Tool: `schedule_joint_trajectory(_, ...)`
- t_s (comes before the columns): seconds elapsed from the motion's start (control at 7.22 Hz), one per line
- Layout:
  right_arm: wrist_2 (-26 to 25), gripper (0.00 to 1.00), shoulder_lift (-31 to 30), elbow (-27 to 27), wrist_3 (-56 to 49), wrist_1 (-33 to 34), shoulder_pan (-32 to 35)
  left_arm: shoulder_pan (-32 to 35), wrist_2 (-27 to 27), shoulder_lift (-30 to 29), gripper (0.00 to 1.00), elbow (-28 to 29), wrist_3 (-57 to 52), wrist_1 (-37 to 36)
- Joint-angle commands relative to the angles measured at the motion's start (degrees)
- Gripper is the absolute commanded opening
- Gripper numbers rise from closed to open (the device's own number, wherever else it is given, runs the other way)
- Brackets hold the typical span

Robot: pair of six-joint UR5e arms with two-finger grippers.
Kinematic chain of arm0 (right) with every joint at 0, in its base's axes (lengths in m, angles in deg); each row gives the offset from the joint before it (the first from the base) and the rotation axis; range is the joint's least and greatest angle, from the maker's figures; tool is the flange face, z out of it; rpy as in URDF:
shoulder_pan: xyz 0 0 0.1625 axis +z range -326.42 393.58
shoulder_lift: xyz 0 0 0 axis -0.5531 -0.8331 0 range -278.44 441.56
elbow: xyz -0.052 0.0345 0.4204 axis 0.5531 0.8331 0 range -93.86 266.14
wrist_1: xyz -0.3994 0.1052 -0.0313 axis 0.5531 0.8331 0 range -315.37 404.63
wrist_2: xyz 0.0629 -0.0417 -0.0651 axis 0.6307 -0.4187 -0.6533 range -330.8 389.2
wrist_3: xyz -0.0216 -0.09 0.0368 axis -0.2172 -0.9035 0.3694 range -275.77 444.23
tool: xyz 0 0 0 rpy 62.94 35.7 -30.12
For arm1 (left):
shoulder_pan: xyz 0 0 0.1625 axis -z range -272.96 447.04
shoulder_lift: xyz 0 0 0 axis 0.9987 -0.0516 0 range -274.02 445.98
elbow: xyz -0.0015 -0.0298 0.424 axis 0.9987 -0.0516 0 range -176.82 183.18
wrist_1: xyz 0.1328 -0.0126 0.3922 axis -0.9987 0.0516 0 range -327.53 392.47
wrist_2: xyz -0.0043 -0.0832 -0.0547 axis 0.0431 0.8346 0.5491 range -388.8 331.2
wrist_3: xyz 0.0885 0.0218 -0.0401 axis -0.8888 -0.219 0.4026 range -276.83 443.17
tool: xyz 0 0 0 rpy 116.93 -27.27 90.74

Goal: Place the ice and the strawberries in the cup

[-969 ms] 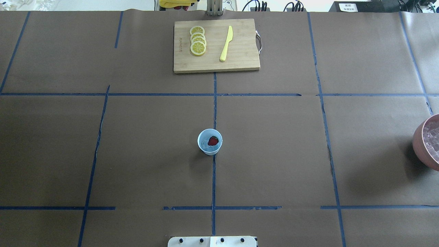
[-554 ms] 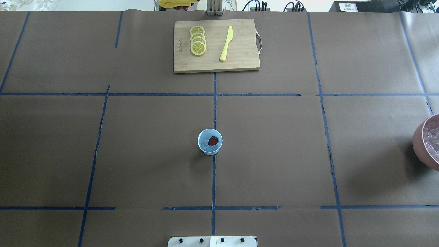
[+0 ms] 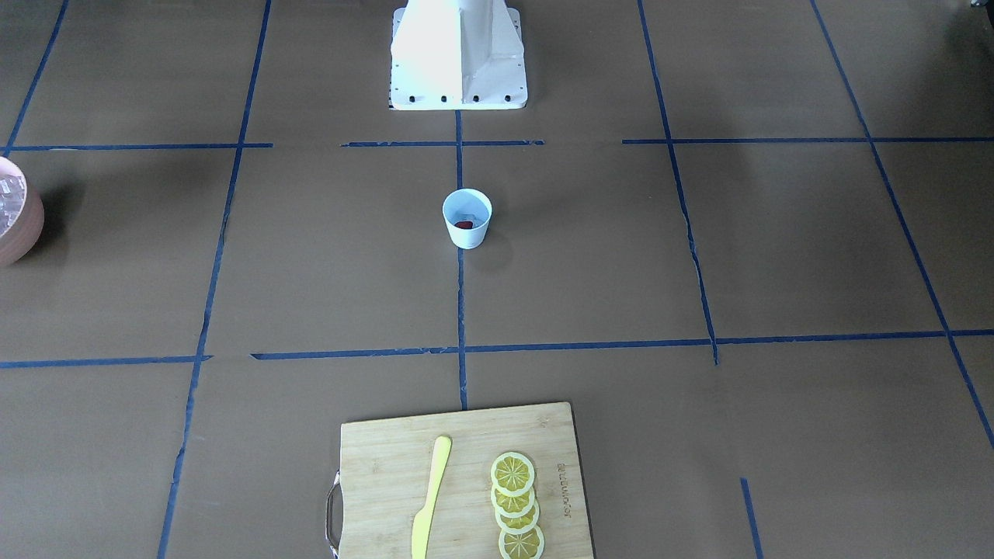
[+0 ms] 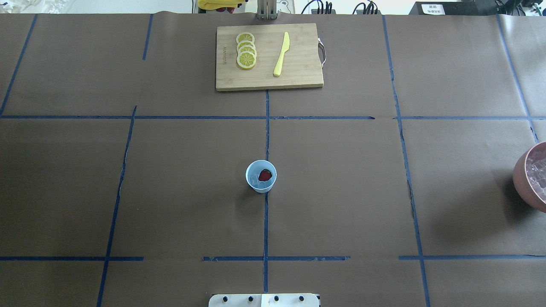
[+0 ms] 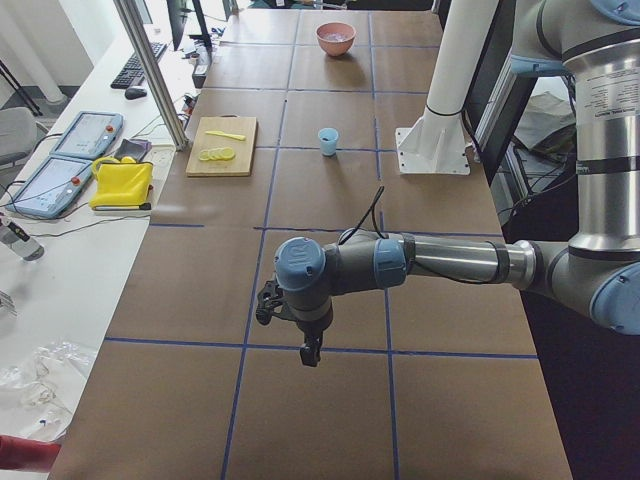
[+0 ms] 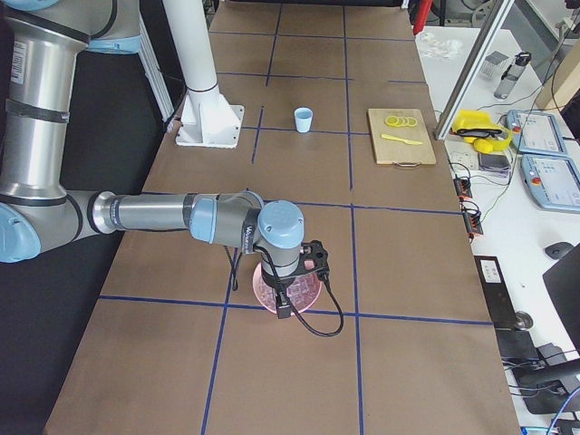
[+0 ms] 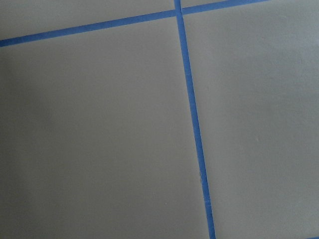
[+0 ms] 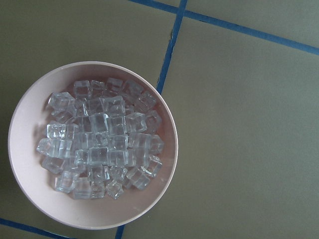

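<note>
The cup (image 4: 261, 176) stands upright near the centre of the bench and holds the strawberry (image 4: 265, 175) beside an ice cube (image 4: 255, 180). A bowl (image 8: 159, 184) of ice cubes (image 8: 99, 144) sits at the bench's right edge, beneath the right gripper (image 6: 286, 313). The left gripper (image 5: 310, 358) hangs over bare bench toward the left edge. Whether either claw is open cannot be told, but neither grips anything.

Matt brown paper (image 4: 341, 192), faintly creased, covers the table, crossed by smooth blue tape (image 4: 265, 221). The far cutting board (image 4: 303, 55) is pale grained wood with a shiny metal handle (image 4: 324, 52); its knife (image 4: 281, 53) looks like yellow plastic. The cup (image 4: 261, 189) looks smooth and matt. The pink bowl (image 8: 30, 179) has a soft sheen, its ice (image 8: 102, 137) clear and glassy.
</note>
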Motion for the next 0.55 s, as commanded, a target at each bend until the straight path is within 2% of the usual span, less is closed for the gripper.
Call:
schedule_joint_trajectory(0.0, 0.00, 0.99, 0.07, -0.06, 0.00, 0.00, 0.00, 0.00, 0.03, -0.01, 1.00, -0.02, -0.01, 0.00)
schedule_joint_trajectory(0.42, 0.00, 0.99, -0.20, 0.29, 0.00, -2.01, 0.00, 0.00, 0.03, -0.01, 1.00, -0.02, -0.01, 0.00)
